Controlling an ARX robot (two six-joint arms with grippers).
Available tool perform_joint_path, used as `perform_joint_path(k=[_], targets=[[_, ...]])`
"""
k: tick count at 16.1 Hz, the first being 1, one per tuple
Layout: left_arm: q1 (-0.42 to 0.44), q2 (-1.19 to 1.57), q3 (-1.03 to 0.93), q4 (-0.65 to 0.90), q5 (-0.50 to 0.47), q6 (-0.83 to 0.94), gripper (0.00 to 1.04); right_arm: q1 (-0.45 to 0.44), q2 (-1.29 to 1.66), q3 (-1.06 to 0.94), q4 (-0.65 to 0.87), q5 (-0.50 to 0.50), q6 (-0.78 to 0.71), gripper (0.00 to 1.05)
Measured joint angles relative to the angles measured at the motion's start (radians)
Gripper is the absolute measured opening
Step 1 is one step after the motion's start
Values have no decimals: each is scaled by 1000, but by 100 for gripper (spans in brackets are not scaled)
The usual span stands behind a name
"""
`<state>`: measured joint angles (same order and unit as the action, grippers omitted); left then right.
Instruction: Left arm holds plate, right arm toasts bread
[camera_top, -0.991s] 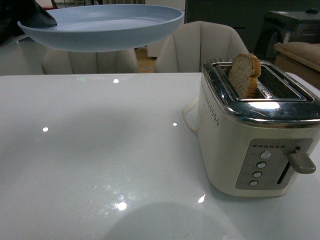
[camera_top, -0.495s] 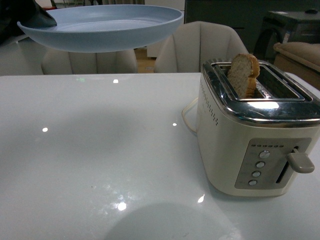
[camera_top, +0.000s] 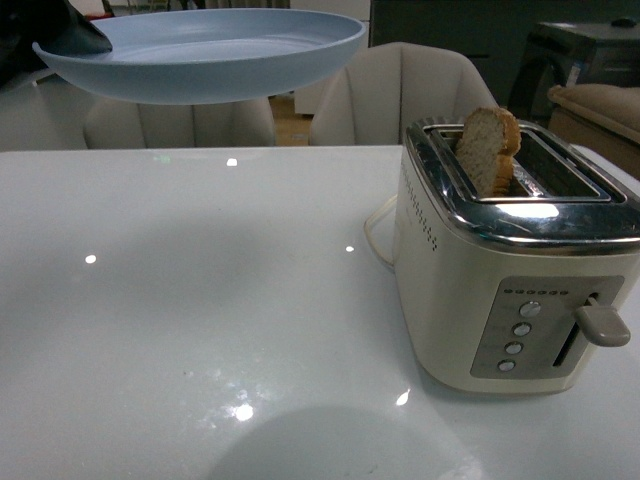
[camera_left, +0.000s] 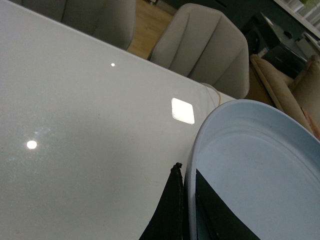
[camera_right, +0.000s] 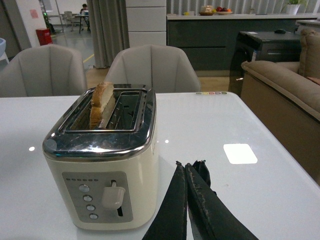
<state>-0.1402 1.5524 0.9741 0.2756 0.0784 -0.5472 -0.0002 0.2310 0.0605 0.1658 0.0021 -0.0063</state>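
The white desk carries only one thing of mine, the cream toaster, which stands towards my right side with its control panel facing me.

Well to the left of the toaster and higher than its top, the pale blue plate hangs in the air, roughly level and with nothing on it. My left tool is clamped on the plate's rim at the side farthest from the toaster, one finger above the rim and one beneath it. I take that half of the job, holding the plate, as done and simply waiting.

The bread sits in the toaster's left slot, the one nearer the plate. It stands upright on its cut end, with its rounded crust well clear of the chrome top. The other slot is empty.

My right tool hovers to the right of the toaster, apart from it. Its fingers are pressed together and hold nothing.

The lever on the toaster's front panel sits high in its track, which fits with the bread riding so high. From the crumb's light brown colour in this dim light I cannot say whether it has been toasted yet. If it has not, I judge that pressing the lever down is the step in hand. If it has, what is left is lifting the slice out and carrying it across to the waiting plate.
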Motion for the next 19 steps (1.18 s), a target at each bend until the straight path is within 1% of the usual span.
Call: perform_joint_path(k=[3,5,6,12,13,15,16,17,19], targets=[[0,0,0,0,0,0,3,0,-43,-13,-19,0,1,2],[0,0,0,-1,0,0,3,0,-209,-49,-180,-1,2,2],[1,0,0,0,-2,0,3,0,-226,-47,-156,-1,4,2],[0,0,0,0,0,-2,3,0,-227,-48,-169,-2,5,2],[0,0,0,1,0,-2,3,0,-227,-48,-169,-3,5,5],[0,0,0,0,0,-2,3,0,-227,-48,-169,-3,5,36],[0,0,0,0,0,-2,3,0,-227,-48,-169,-2,5,49],[0,0,0,1,0,-2,3,0,-227,-48,-169,-2,5,67],[0,0,0,1,0,-2,3,0,-227,-48,-169,-2,5,90]])
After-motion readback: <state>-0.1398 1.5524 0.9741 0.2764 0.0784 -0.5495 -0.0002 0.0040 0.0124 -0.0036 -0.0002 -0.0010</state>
